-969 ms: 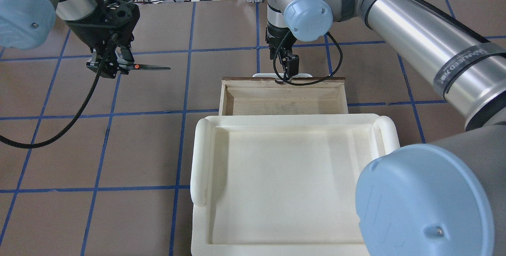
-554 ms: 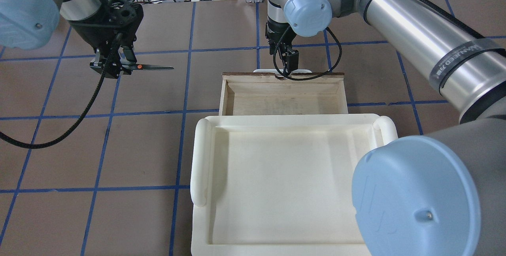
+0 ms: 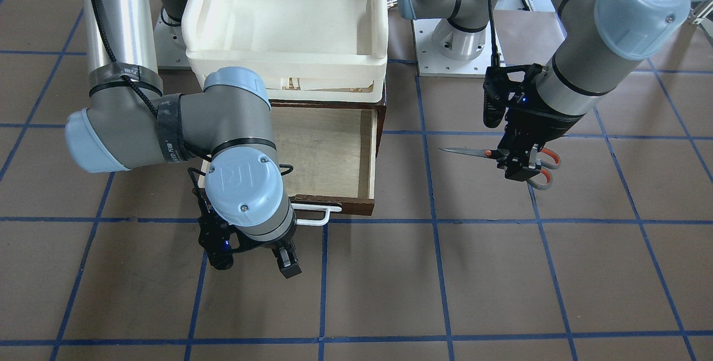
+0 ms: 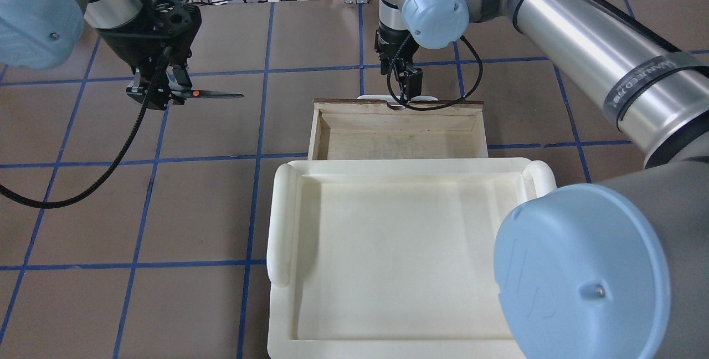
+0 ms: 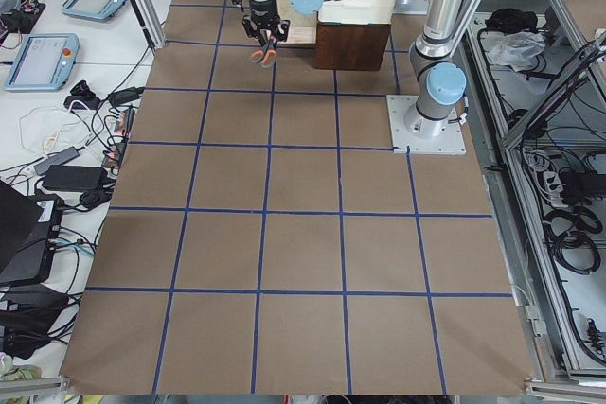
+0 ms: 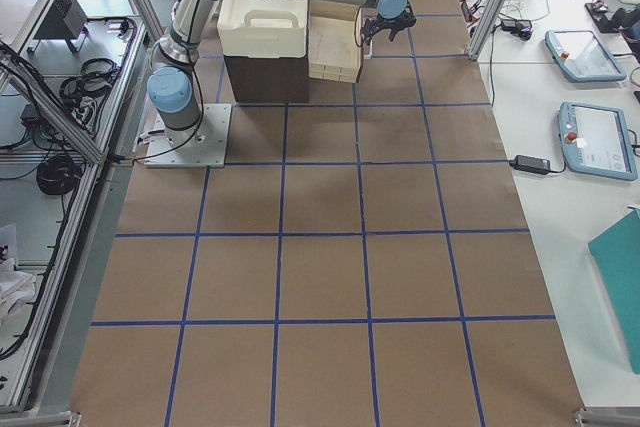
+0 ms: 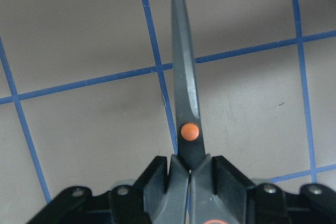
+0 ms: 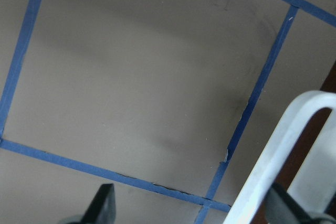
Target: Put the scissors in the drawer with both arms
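Note:
My left gripper [image 4: 158, 90] is shut on the scissors [image 4: 213, 94] near the orange pivot and holds them level above the table, left of the drawer, blades pointing toward it. The left wrist view shows the blades [image 7: 185, 87] closed, sticking out from the gripper [image 7: 189, 179]. From the front, the orange-lined handles [image 3: 545, 170] stick out behind it. The dark wooden drawer [image 4: 399, 137] is pulled out, its pale inside bare. My right gripper [image 4: 407, 88] is open over the white bar handle [image 4: 396, 97], one finger hooked behind it; the handle [image 8: 278, 156] shows between its spread fingers in the right wrist view.
A cream-white plastic tray bin [image 4: 282, 220] sits on top of the cabinet over the drawer. The brown table [image 3: 501, 272] is marked with blue tape lines. The right arm's wrist [image 3: 245, 183] hangs over the drawer's front corner.
The drawer front has slid a little farther out. My right gripper has stayed open at the handle. My left gripper has barely moved with the scissors.

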Controlling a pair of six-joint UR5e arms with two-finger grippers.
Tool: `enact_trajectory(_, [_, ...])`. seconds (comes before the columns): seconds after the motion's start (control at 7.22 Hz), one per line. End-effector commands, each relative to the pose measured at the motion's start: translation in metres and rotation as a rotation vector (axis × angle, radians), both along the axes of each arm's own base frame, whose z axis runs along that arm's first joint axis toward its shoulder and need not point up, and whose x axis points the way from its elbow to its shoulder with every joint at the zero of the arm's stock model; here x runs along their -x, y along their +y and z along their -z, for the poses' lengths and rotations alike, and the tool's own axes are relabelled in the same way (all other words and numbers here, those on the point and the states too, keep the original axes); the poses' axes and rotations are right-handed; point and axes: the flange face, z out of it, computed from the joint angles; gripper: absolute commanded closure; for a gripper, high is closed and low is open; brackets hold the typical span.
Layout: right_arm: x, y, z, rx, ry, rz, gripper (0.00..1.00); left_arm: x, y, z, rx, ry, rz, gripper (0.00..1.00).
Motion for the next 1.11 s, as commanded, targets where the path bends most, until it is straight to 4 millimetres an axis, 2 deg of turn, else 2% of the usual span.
enact_trajectory(0.0, [0.002, -0.001, -0.006, 0.013, -0.002, 0.0, 0.0, 0.0, 0.0, 0.003, -0.005, 0.001, 0.001, 1.0])
enact_trajectory(0.14, [0.001, -0.003, -0.024, 0.043, -0.007, -0.001, 0.0, -0.001, 0.001, 0.002, -0.005, 0.001, 0.004, 1.0])
enact_trajectory(0.42, [0.004, 0.007, -0.061, 0.086, -0.014, -0.008, 0.0, -0.001, 0.0, 0.0, -0.001, 0.0, 0.0, 1.0])
enact_trajectory(0.69, [0.016, 0.024, -0.115, 0.166, -0.015, -0.197, 0.0, 0.003, 0.001, -0.005, 0.002, 0.002, -0.017, 1.0])
enact_trajectory(0.83, [0.029, 0.031, -0.137, 0.203, 0.012, -0.378, 0.0, 0.027, 0.006, -0.008, 0.0, 0.007, -0.08, 1.0])
enact_trajectory(0.97, [0.054, 0.033, -0.152, 0.218, 0.012, -0.512, 0.0, 0.069, 0.016, -0.011, 0.004, -0.006, -0.088, 1.0])
